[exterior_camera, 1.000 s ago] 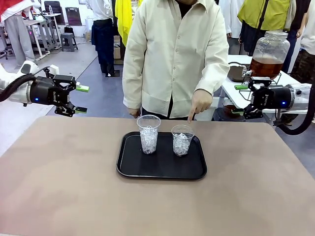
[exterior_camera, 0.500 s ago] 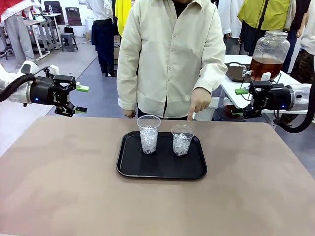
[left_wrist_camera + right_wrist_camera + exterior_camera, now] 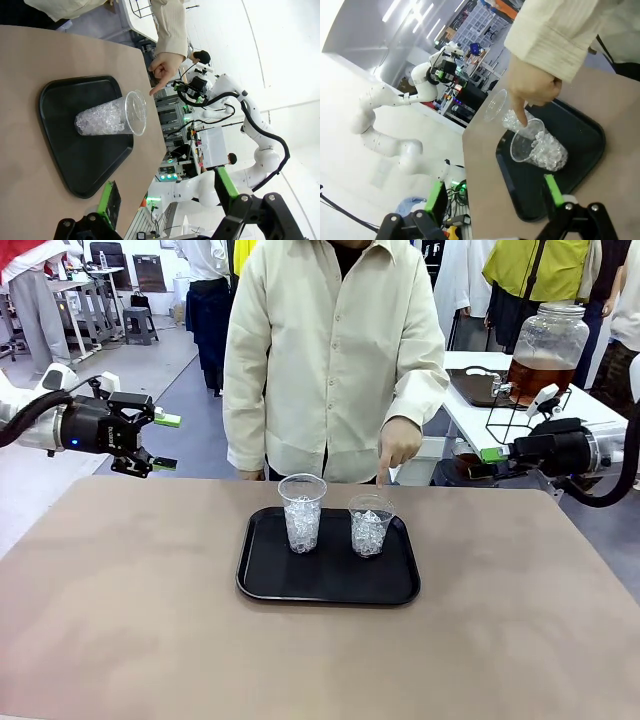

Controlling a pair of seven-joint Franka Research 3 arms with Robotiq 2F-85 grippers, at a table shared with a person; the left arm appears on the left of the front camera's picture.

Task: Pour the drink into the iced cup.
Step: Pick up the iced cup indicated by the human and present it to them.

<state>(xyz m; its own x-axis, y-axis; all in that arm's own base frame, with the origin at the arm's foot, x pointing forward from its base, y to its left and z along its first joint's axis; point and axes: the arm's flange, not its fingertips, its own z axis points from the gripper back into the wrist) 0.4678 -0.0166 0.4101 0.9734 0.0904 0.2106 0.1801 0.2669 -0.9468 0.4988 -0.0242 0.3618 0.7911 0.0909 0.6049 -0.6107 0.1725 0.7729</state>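
Note:
Two clear plastic cups filled with ice stand on a black tray (image 3: 330, 590): the left cup (image 3: 302, 512) and the right cup (image 3: 370, 525). A person's hand (image 3: 398, 443) points a finger down at the right cup's rim. The drink, amber-brown in a lidded glass jar (image 3: 547, 350), sits on a white side table at the far right. My left gripper (image 3: 160, 442) hovers open off the table's far left corner. My right gripper (image 3: 490, 458) hangs open beyond the far right corner, below the jar. The right wrist view shows the pointed-at cup (image 3: 536, 146) beyond my right gripper (image 3: 495, 195).
A wire rack (image 3: 512, 420) and a dark tray (image 3: 475, 385) share the white side table with the jar. The person stands close against the table's far edge behind the cups. Brown tabletop (image 3: 150, 620) lies bare around the tray. In the left wrist view, my left gripper (image 3: 167, 192) looks over an iced cup (image 3: 111, 117).
My right gripper has rolled at the wrist and dropped slightly lower. The person's body has shifted left, with the finger still at the right cup. The left arm is still.

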